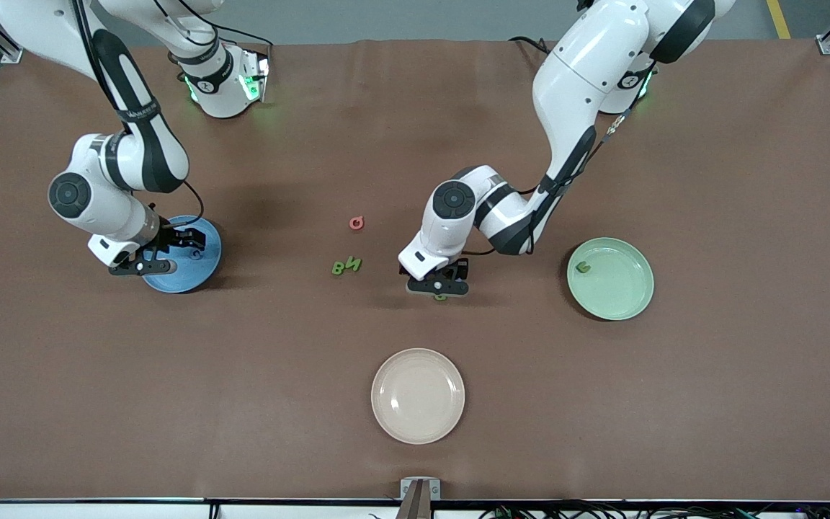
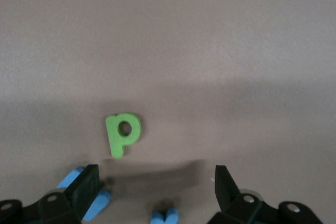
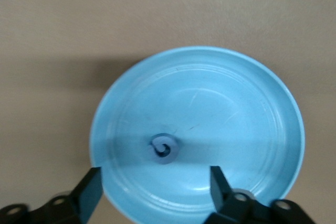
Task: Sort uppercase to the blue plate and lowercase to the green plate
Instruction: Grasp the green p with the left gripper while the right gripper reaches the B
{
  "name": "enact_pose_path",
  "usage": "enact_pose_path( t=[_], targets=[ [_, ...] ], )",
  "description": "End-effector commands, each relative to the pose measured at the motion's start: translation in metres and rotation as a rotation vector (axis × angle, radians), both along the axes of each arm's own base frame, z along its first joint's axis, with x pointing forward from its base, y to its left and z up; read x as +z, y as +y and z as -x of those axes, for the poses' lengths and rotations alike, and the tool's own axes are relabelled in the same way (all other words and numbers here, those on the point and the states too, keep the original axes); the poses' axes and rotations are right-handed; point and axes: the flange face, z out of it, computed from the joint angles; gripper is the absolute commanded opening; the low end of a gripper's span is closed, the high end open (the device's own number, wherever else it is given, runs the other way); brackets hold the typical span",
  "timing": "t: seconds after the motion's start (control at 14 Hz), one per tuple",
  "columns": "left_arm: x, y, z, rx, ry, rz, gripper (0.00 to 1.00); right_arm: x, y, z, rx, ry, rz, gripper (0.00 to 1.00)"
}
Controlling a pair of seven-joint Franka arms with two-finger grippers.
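We see the right gripper (image 3: pixel 152 187) wide open and empty over the blue plate (image 3: pixel 252 129), blue G (image 3: pixel 164 148) lying inside. Our left gripper (image 2: pixel 155 182), open too, hovers by green p (image 2: pixel 122 134) mid-tabletop; next, we judge, it must descend and pinch it.

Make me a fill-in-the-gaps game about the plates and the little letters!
1. The blue letter G lies in the ____ plate.
2. The left gripper hangs open over a green letter ____.
3. The plate with no letters in it is the ____ one.
4. The red-pink letter Q lies on the ____, not on a plate.

Missing words: blue; p; cream; table
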Motion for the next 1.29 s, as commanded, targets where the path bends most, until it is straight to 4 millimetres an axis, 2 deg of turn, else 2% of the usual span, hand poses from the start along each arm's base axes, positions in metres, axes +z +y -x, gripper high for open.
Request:
enact_pose_path(
  t=[0.0, 0.14, 0.36, 0.5, 0.57, 0.79, 1.07, 1.21],
  targets=[
    [0.003, -0.005, -0.011, 0.002, -0.032, -0.020, 0.88, 0.034, 0.036, -0.006, -0.044, -0.001, 0.007, 1.00],
    [0.003, -0.003, -0.014, 0.002, -0.037, -0.025, 0.83, 0.039, 0.075, -0.007, -0.091, -0.006, 0.020, 1.00],
    [0.004, -0.003, -0.014, 0.000, -0.039, -0.025, 0.70, 0.050, 0.135, -0.017, -0.153, -0.047, 0.026, 1.00],
    [0.003, 0.000, -0.016, 0.003, -0.040, -0.029, 0.63, 0.048, 0.171, -0.027, -0.176, -0.061, 0.024, 1.00],
    [0.003, 0.000, -0.016, 0.002, -0.041, -0.030, 0.60, 0.043, 0.188, -0.031, -0.190, -0.064, 0.027, 1.00],
    [0.002, 0.004, -0.020, -0.015, -0.061, -0.048, 0.59, 0.018, 0.231, -0.042, -0.231, -0.086, 0.034, 1.00],
    [-0.002, 0.005, -0.020, -0.034, -0.071, -0.062, 0.49, -0.019, 0.275, -0.043, -0.296, -0.162, 0.007, 1.00],
    [-0.003, 0.007, -0.021, -0.039, -0.076, -0.069, 0.40, -0.023, 0.301, -0.043, -0.331, -0.170, 0.004, 1.00]
  ],
)
